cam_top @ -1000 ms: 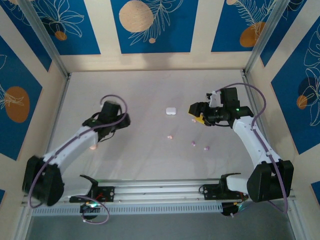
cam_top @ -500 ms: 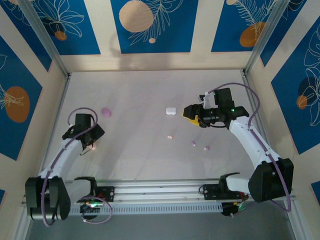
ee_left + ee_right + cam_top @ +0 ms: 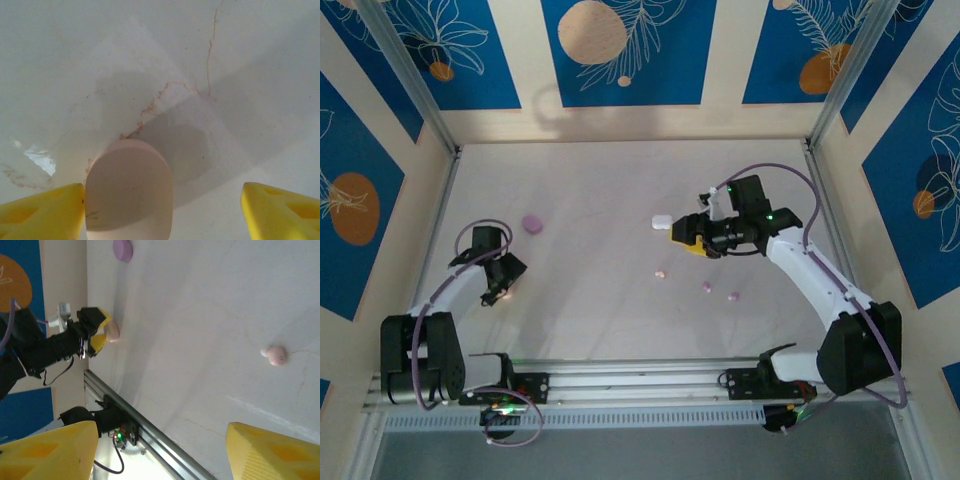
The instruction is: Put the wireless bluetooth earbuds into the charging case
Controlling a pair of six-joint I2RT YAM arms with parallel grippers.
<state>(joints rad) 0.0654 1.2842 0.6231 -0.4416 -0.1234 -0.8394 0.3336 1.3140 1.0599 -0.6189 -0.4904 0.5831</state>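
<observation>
1. Left gripper (image 3: pixel 504 288): jaws parted; we see a pale pink case (image 3: pixel 129 192) between them, touching one finger (image 3: pixel 42 210) and clear of the other.
2. Right gripper (image 3: pixel 688 240): jaws wide apart, holding nothing; a white case (image 3: pixel 661 222) lies just beside its tips.
3. Earbuds (image 3: pixel 707 287): we count three loose on the table (image 3: pixel 600 180), near the right gripper, on its arm-base side; a pink earbud (image 3: pixel 275 355) lies ahead of its fingers.

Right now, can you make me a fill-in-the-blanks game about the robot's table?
1. The left tool stands ___ around the pink case.
2. The lilac case lies nearer the ___ arm.
3. The case next to the right tool is coloured ___.
4. ___ tiny earbuds lie loose on the table.

Missing words: open; left; white; three.
</observation>
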